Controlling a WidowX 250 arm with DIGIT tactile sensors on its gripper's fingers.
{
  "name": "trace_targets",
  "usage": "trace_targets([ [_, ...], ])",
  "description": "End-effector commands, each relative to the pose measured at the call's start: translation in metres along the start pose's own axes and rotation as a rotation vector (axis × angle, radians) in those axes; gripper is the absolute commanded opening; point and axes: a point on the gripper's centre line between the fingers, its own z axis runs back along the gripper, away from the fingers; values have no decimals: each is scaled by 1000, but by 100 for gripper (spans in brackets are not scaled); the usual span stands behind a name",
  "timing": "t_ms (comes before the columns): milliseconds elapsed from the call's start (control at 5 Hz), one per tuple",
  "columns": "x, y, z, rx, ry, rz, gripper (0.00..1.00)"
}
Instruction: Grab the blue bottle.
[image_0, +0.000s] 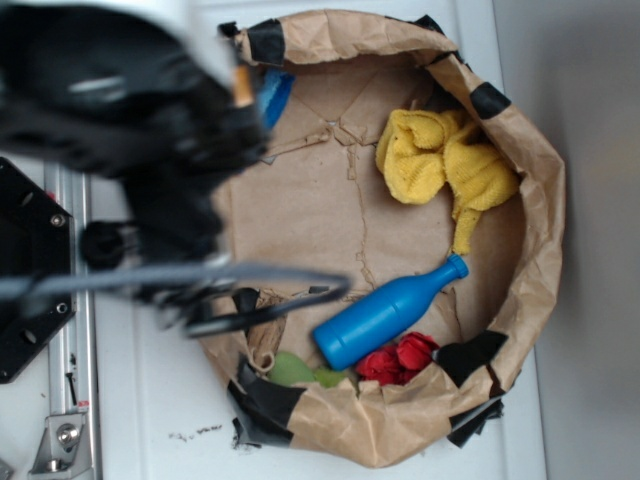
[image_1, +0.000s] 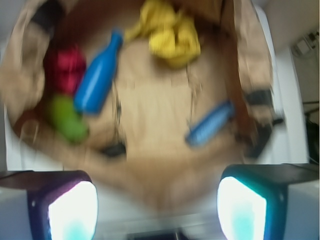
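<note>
Blue smooth plastic bottle (image_0: 385, 312) with its narrow neck lies on its side inside the crumpled brown paper bag (image_0: 545, 240), against the bag's wall beside a red crumpled item (image_0: 400, 358) and a green one (image_0: 295, 370), untouched. My black gripper (image_1: 157, 212) hangs above the bag's opposite edge, well apart from the bottle, fingers (image_1: 72, 210) spread wide and empty. Nothing is done yet, I judge: approach, descent and closing all remain.
</note>
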Motion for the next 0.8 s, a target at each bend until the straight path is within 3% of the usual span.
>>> trace_targets([
  [0,57,-16,-64,-106,-31,67,100],
  [200,57,-57,-96,-135,55,-34,100],
  [600,52,-100,-123,-139,57,-105,100],
])
